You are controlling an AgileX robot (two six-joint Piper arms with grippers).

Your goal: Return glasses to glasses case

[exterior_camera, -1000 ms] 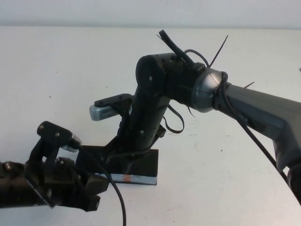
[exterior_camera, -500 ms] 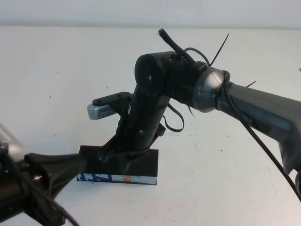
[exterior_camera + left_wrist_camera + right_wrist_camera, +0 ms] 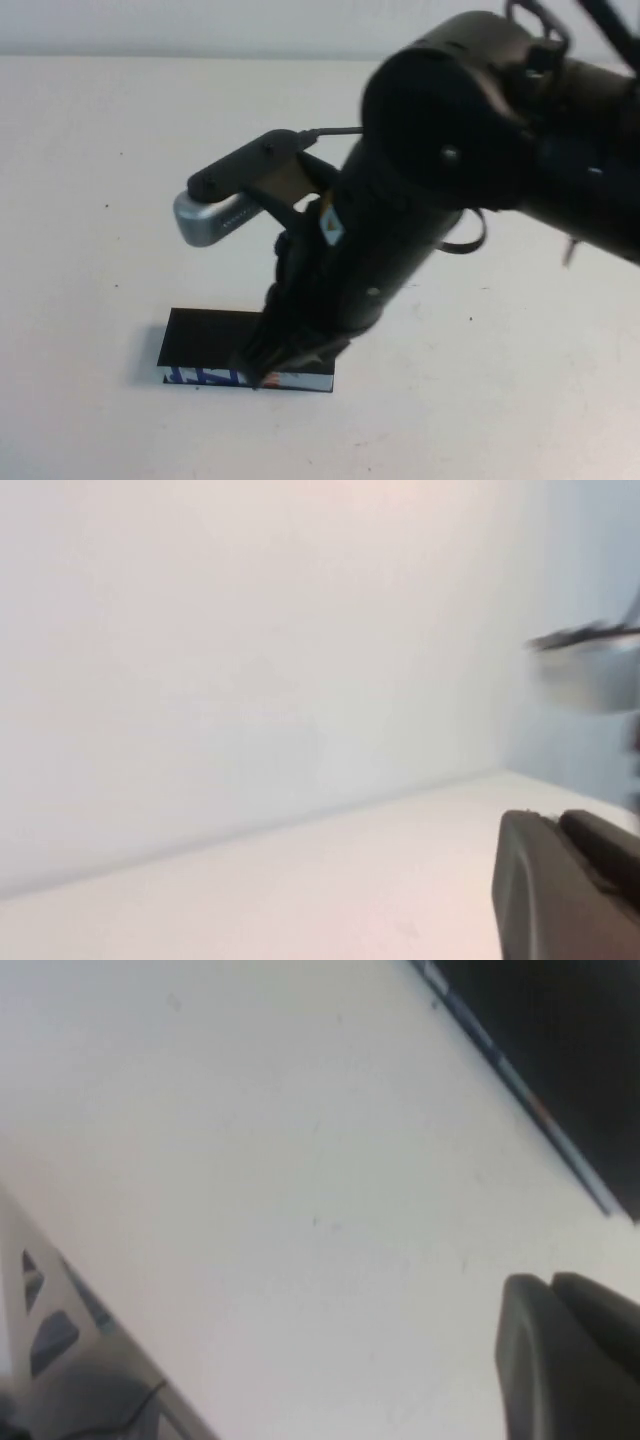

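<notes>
right gripper [image 3: 270, 368] jaws closed, above glasses case [image 3: 205, 345], left gripper [image 3: 565, 885]

Black glasses case [image 3: 205, 340] with blue-and-orange print on white strip

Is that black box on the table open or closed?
Closed, it seems: the glasses case lies flat, its top unbroken black, with the right gripper shut well above it. Left gripper: elsewhere.

Stood over the near right end of the closed glasses case [image 3: 205, 345]: the right gripper [image 3: 270, 368], jaws shut, with its bulky arm filling the space above and to the right. Lay bare and open all around the case: the white counter [image 3: 90, 200]. Hung apart facing a wall: the left gripper [image 3: 560, 890].
</notes>
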